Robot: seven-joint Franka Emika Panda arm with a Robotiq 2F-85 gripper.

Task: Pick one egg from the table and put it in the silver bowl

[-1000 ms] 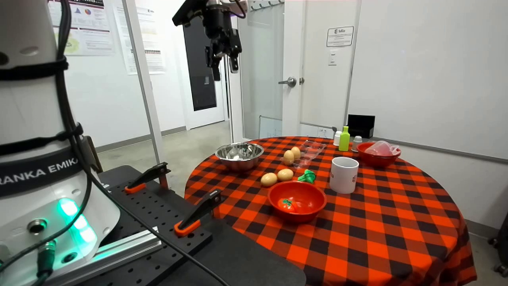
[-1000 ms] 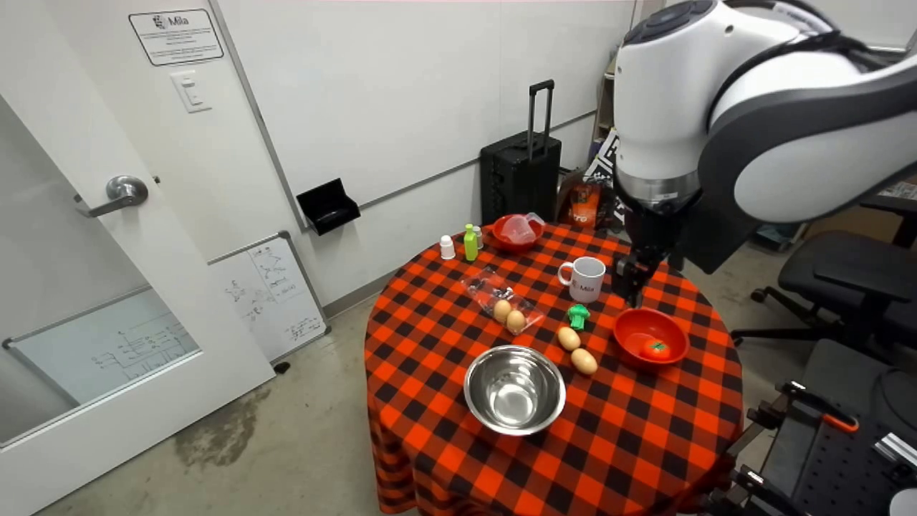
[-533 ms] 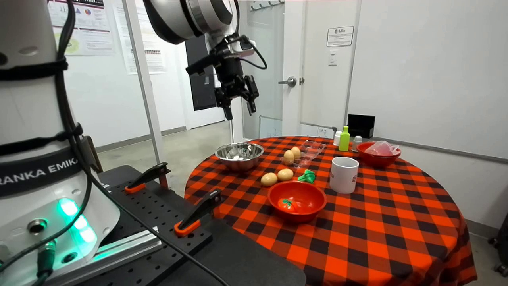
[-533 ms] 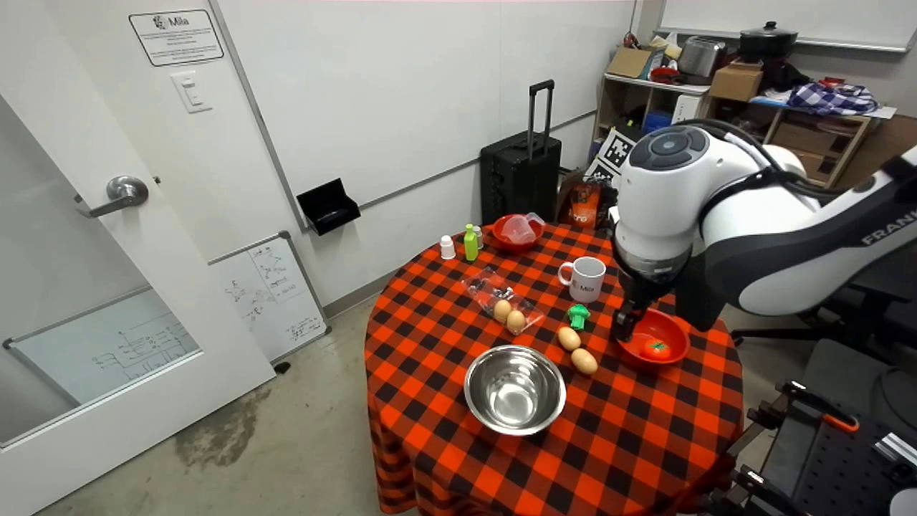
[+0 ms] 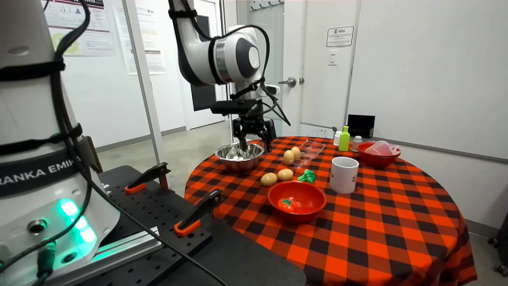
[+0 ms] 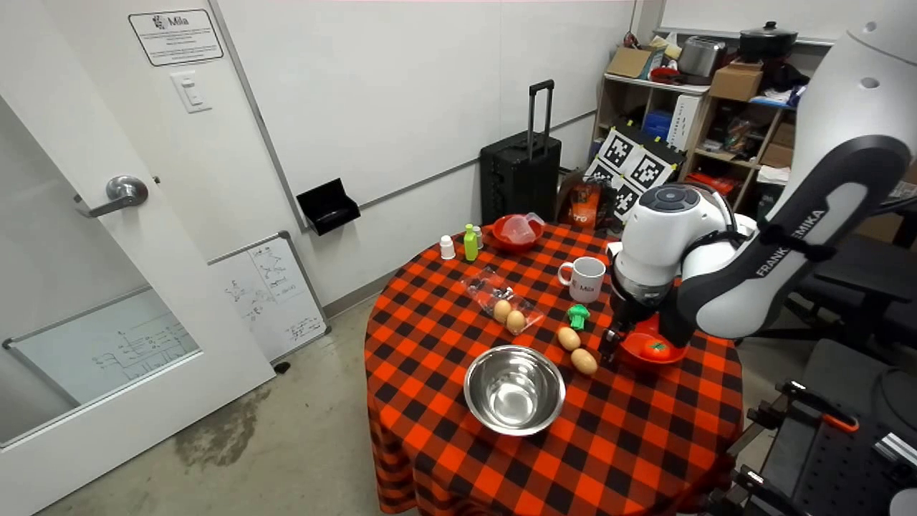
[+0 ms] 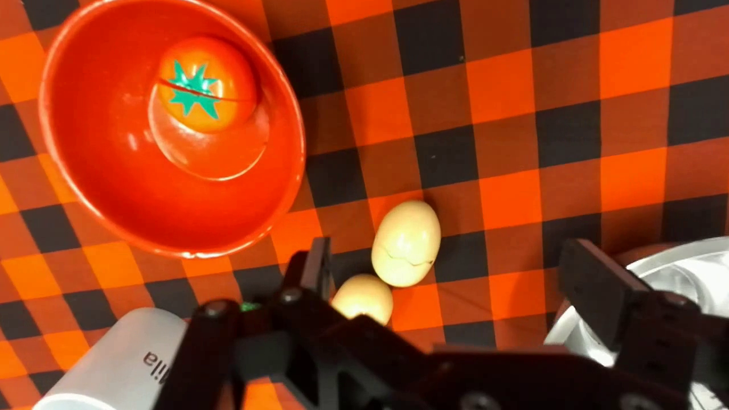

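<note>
Black two-fingered gripper point(image 5: 256, 149): hung over the red-and-black checked round table point(image 5: 381, 222), with its fingers point(image 7: 598, 287) parted wide; could not be judged for height.
Round, shiny silver bowl point(image 6: 514, 393): stood upright; in an exterior view, showed its inside down to the bottom; ran off the right edge of the wrist view, partly behind a finger.
Glossy red bowl point(image 6: 633, 351): was partly hidden by the white robot arm point(image 6: 745, 279) and gripper in an exterior view, nearly whole in the wrist view.
Smooth tan oval egg point(image 7: 406, 245): lay on the table between these two bowls; in the wrist view alone, bore a thin jagged line.
Second tan egg point(image 7: 364, 293): lay just beside, could not tell whether touching; was partly hidden by the gripper in the wrist view, plain in both exterior views.
Farther pair of tan eggs point(image 6: 502, 310): sat at an end of the clear plastic tray point(image 6: 486, 287), could not tell whether inside; appeared only in the exterior views.
Lettered white mug point(image 6: 587, 278): was cut off in the wrist view; showed its handle in an exterior view.
Green broccoli shape point(image 6: 578, 317): showed as a sliver in the wrist view.
</note>
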